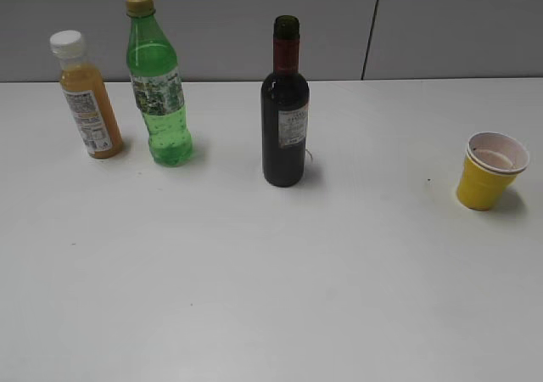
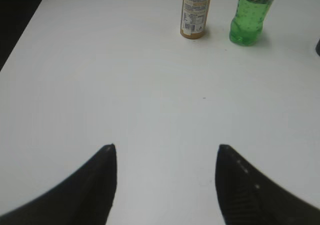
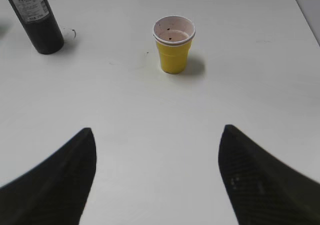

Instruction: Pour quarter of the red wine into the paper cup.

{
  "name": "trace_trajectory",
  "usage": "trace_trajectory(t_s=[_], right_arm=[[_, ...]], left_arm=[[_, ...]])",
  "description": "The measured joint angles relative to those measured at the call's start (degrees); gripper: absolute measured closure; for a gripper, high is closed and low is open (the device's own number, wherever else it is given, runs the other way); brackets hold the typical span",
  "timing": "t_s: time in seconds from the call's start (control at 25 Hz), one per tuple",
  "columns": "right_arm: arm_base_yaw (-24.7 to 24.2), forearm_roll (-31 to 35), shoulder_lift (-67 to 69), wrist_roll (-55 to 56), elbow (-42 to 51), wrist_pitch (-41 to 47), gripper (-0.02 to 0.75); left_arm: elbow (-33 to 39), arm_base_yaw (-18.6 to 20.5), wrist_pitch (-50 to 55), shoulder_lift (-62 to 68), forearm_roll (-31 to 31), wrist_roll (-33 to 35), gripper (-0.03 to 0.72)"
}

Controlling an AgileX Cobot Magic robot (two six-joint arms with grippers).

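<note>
The red wine bottle point(image 1: 284, 115) is dark glass with a red foil neck and a small white label. It stands upright and uncapped near the middle of the white table; its lower part also shows in the right wrist view point(image 3: 36, 17). The yellow paper cup point(image 1: 490, 171) stands upright at the right, white inside, and shows in the right wrist view point(image 3: 173, 43) too. My left gripper point(image 2: 166, 147) is open and empty over bare table. My right gripper point(image 3: 157, 130) is open and empty, short of the cup. Neither gripper shows in the exterior view.
An orange juice bottle point(image 1: 87, 98) with a white cap and a green plastic bottle point(image 1: 157, 85) stand at the back left; both show in the left wrist view, juice point(image 2: 195, 12) and green point(image 2: 250, 15). The table's left edge point(image 2: 25, 30) runs beside them.
</note>
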Motion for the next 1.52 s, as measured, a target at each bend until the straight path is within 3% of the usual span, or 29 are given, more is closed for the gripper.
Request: trace_trajectory(t_s=[0.44,0.8,1.52], right_arm=[[0.0,0.0,0.0,-1.01,-0.41,-0.48,0.161],[0.0,0.17,6.42,-1.98,-1.75,-15.92,0.162],[0.12,1.17,42.47,-3.21,8.11,-65.32,0.162]], left_arm=[[0.0,0.0,0.0,0.0,0.0,0.0,0.232],[0.0,0.0,0.0,0.0,0.0,0.0,0.232],[0.0,0.0,0.0,0.0,0.0,0.0,0.232]])
